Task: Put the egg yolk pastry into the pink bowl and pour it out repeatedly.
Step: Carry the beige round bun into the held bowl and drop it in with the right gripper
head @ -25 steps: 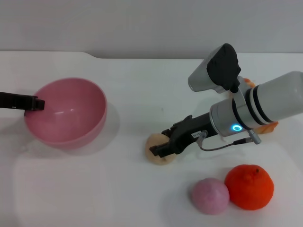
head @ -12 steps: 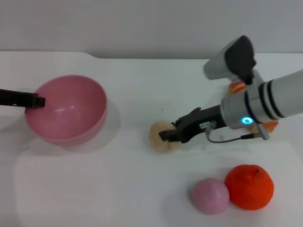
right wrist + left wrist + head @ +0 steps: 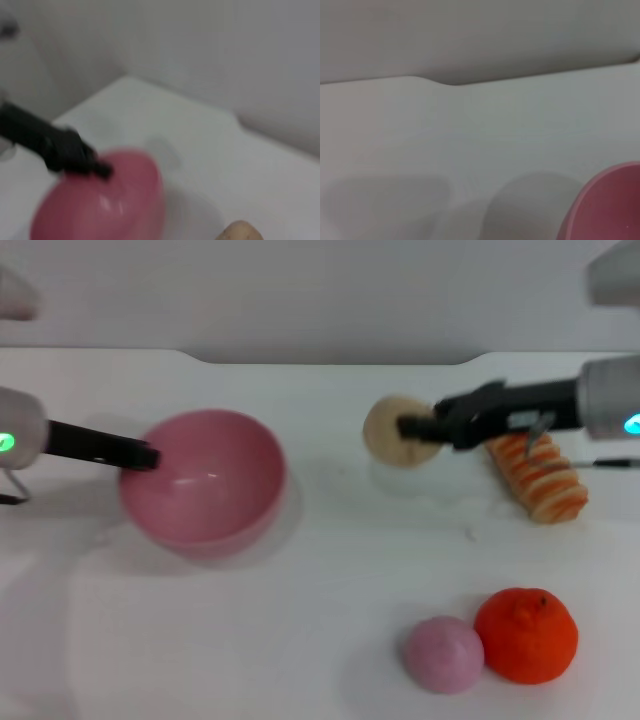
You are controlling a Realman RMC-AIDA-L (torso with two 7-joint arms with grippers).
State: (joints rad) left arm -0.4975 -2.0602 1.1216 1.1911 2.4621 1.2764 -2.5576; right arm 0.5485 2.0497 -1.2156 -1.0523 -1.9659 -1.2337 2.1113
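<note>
White table [image 3: 300, 640], claw-hidden pastry [image 3: 388, 430] edge

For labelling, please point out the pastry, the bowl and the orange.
pastry [image 3: 385, 430], head view, its bare left side.
bowl [image 3: 215, 532], head view, its near outer wall.
orange [image 3: 527, 636], head view, its middle.

- A ridged, orange-striped bread roll [image 3: 538, 478] lay on the white table [image 3: 330, 570].
- A tangerine [image 3: 526, 635] sat touching a pink ball [image 3: 445, 654].
</note>
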